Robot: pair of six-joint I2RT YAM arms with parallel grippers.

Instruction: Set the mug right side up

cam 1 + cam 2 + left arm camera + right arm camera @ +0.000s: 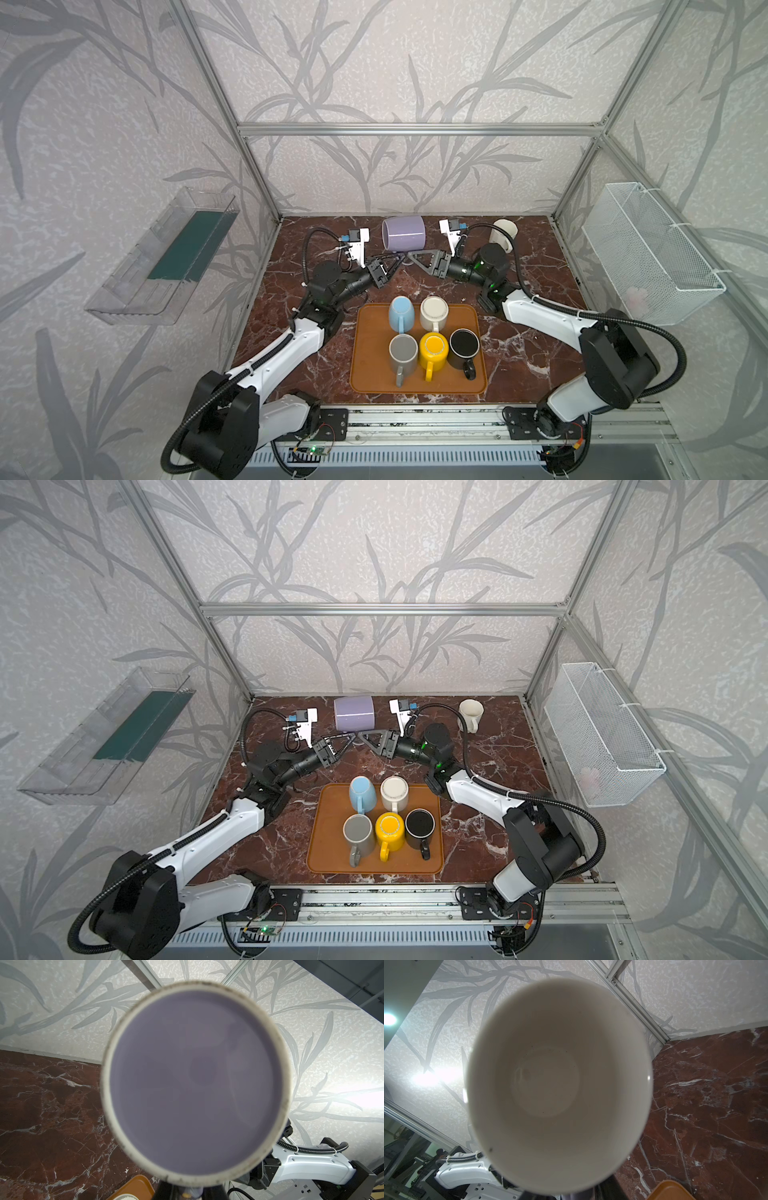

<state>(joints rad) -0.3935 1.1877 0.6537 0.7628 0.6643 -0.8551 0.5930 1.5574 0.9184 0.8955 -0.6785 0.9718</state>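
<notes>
Top views, left to right: clear plastic bin (166, 257) with a green liner hung on the left wall, outside the red-brown marble desk (540, 357). Left pincer (397, 258) next, clamped tight on the handle (394, 250) of the lilac ceramic mug (405, 233). Lilac ceramic mug held on its side, off the desk, toward the rear middle, handle pointing down. Right pincer (411, 254) tip to tip with the left pincer at that same handle, drawn narrow; cannot tell whether pressing on it.

Bare marble between both pincers and the brown plastic tray (415, 388). Tray close to the front edge, carrying a light-blue mug (401, 314), a cream mug (434, 312), a grey mug (403, 353), a yellow mug (433, 351) and a black mug (463, 347), packed together. Open marble either side of the tray, crossed farther back by each forearm.

White ceramic cup (503, 236) standing mouth up in the rear right corner, just behind the right arm. White wire basket (652, 253) on the right wall, beyond the desk edge.

Left wrist view only: flat lilac base (195, 1076) ringed by a pale unglazed rim. Right wrist view only: cream-white inside (550, 1084), mouth toward the camera. From above, mainly side wall. Tray corner in both wrist views.
</notes>
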